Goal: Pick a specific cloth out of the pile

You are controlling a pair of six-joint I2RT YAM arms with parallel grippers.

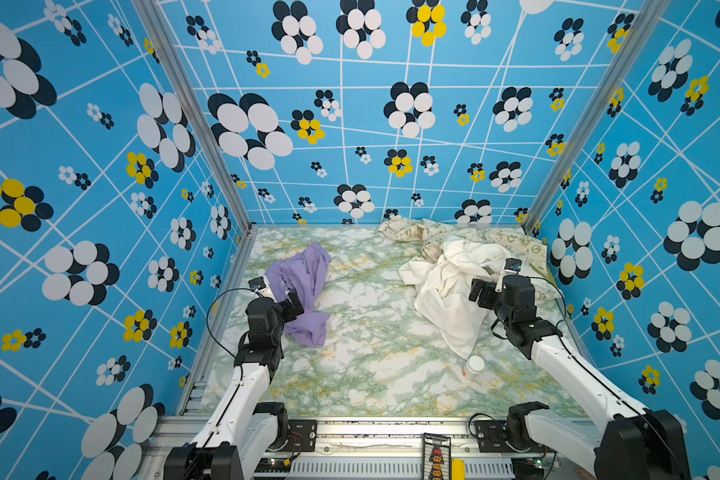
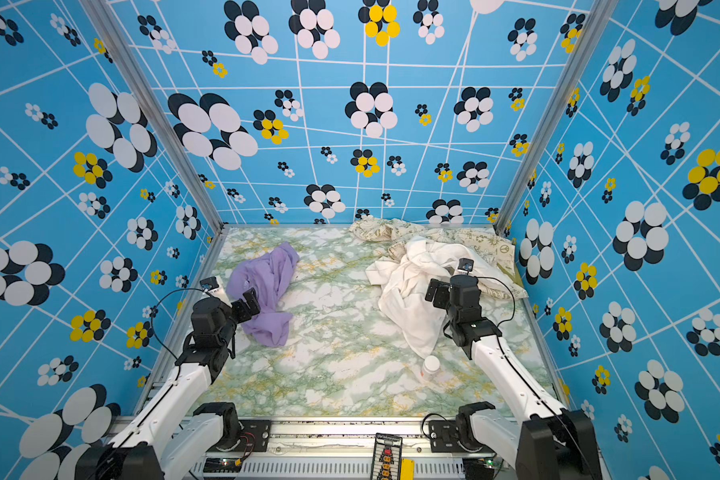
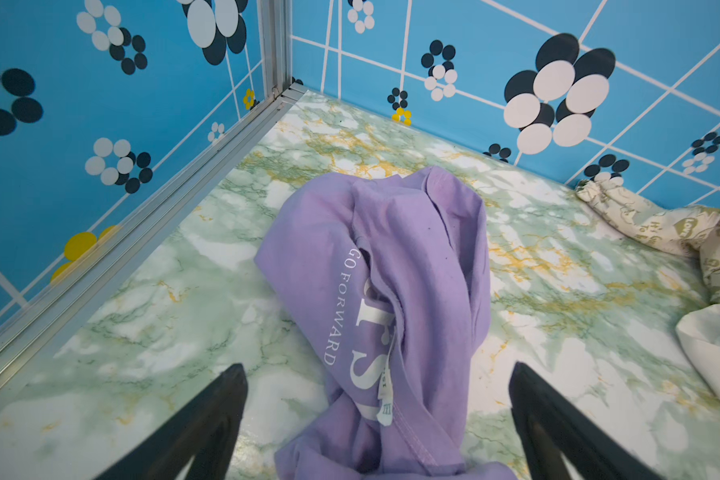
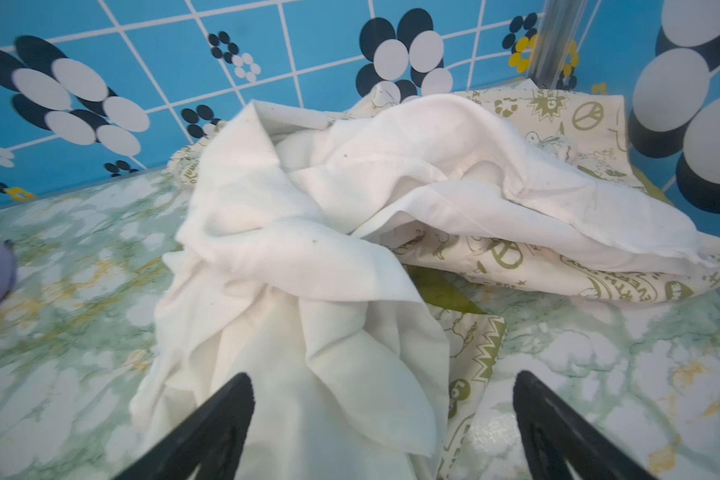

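lavender cloth (image 1: 298, 286) lies alone on the bench (image 1: 371, 332), white cloth (image 1: 445, 282) well apart from it, so seemingly sorted out; left fingers (image 3: 208, 419) spread empty over it, right fingers (image 4: 208, 428) likewise, well apart.

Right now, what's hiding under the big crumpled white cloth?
A cream cloth with olive-green prints pokes out beneath the white cloth. Anything deeper under its folds is covered.

White line "GO FORWARD" on lavender cloth (image 3: 416, 249), beside larger white letters mostly folded out of sight. Olive peace sign (image 4: 587, 116) on cream cloth (image 4: 549, 141); wording there too creased to read.
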